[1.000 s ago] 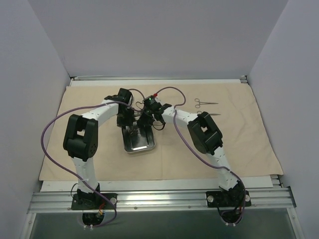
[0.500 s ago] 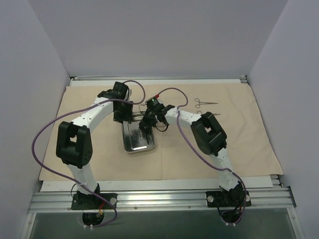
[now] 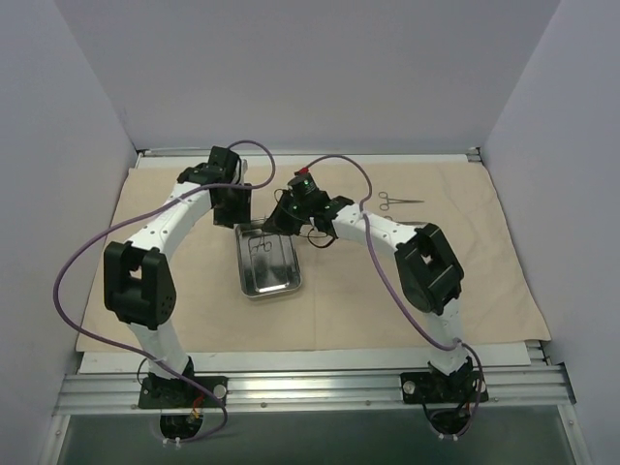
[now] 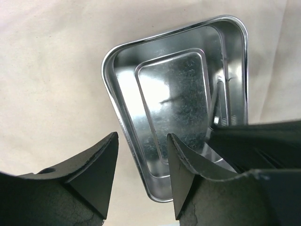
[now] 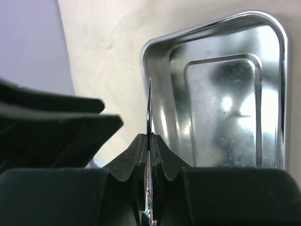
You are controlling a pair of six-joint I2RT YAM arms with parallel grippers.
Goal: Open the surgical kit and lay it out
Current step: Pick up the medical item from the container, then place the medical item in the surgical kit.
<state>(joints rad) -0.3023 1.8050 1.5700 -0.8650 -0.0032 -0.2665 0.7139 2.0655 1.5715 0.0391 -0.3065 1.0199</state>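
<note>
Nearest, behind both pincers: metal rail and a bare strip of desk. Beige cloth wrap next. Lies flat, covers nearly the whole desk, ends in a straight near hem, reaches almost to the side walls. Leaves broad bare cloth on the outer side of each pincer.

Steel tray, below and just nearer than the pincers. Rests flat on the cloth. Runs lengthwise near to far, far end swung slightly left.

Left pincer. Hangs over the tray's far left corner with jaws partway apart. Grips nothing; shows tray rim and cloth through the gap.

Right pincer, just beside the left one, over the tray's far end. Clamps tight on a thin metal instrument. Presents it edge-on, long axis straight out from the fingertips, tip above the tray's wall near a corner.

Ring-handled forceps, well off the right pincer's outer side. Lies on the cloth, long axis across the desk, rings toward the pincers, tips away.

Farthest: plain pale walls. Close in the back and both sides.
</note>
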